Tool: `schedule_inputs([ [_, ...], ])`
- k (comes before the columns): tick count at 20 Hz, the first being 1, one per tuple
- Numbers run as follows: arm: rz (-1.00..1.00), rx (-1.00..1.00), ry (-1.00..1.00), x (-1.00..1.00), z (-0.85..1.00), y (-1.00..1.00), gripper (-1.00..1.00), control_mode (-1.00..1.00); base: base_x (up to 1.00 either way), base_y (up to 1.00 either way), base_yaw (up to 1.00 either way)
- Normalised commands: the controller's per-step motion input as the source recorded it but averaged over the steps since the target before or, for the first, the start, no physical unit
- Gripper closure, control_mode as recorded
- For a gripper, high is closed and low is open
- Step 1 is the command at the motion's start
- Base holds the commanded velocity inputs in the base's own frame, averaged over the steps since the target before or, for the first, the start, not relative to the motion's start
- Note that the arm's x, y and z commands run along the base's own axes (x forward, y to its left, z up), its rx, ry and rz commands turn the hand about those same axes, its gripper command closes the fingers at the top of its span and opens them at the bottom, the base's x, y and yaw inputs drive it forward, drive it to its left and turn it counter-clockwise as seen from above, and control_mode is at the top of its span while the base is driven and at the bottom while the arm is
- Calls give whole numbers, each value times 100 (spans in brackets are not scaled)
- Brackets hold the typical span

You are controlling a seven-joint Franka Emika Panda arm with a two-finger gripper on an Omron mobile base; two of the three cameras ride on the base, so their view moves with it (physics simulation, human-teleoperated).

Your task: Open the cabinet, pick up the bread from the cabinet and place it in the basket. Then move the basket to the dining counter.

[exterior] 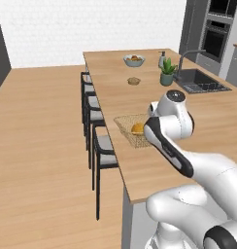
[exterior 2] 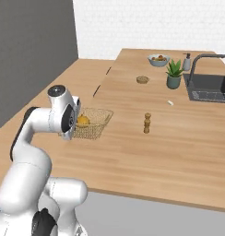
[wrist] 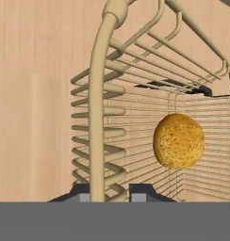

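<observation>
**Gripper open around the basket rim on the wooden island**

Standing behind the robot, you see its white arm bent forward over the near part of the dining counter (exterior: 154, 180), a long light wooden island. The gripper (wrist: 110, 195) is open around the thick wire rim of the basket (exterior 2: 93, 123); in the hand view the two dark fingertips (wrist: 86, 194) sit on either side of that rim wire, not pinching it.

The basket is a shallow tan wire-mesh tray with flared sides. It appears to rest on the counter near its stool-side edge, just in front of the robot's wrist. The bread (wrist: 178, 140), a small round golden-brown roll, lies inside the basket, on the mesh floor, a little away from the rim.

A row of dark stools (exterior: 98, 141) lines the island's edge just beside the basket. Near the basket, toward the middle of the counter, stands a small wooden pepper mill (exterior 2: 147, 123), upright. Beyond it lies a tiny white object (exterior 2: 170, 103), too small to identify.

Farther from the basket sits a small tan bowl-shaped thing (exterior: 134, 81), then a potted green plant (exterior: 167, 72) beside a dark sink (exterior: 200, 80) with a tall grey tap. Farthest away are a white bowl of fruit (exterior: 134, 60) and a soap dispenser (exterior 2: 186, 61), with a white wall behind.
</observation>
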Motion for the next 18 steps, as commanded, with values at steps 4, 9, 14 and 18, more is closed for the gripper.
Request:
schedule_inputs([
  [4, -2, 0, 0, 100, 0, 25, 100, -100, 0, 0, 0],
  [9, -6, 0, 1, 100, -15, 2, 100, -100, 0, 0, 0],
  [14, -4, 0, 0, 40, -56, -31, 100, -100, 0, 0, 0],
  [18, 0, 0, 0, 12, -62, -27, 100, -100, 0, 0, 0],
])
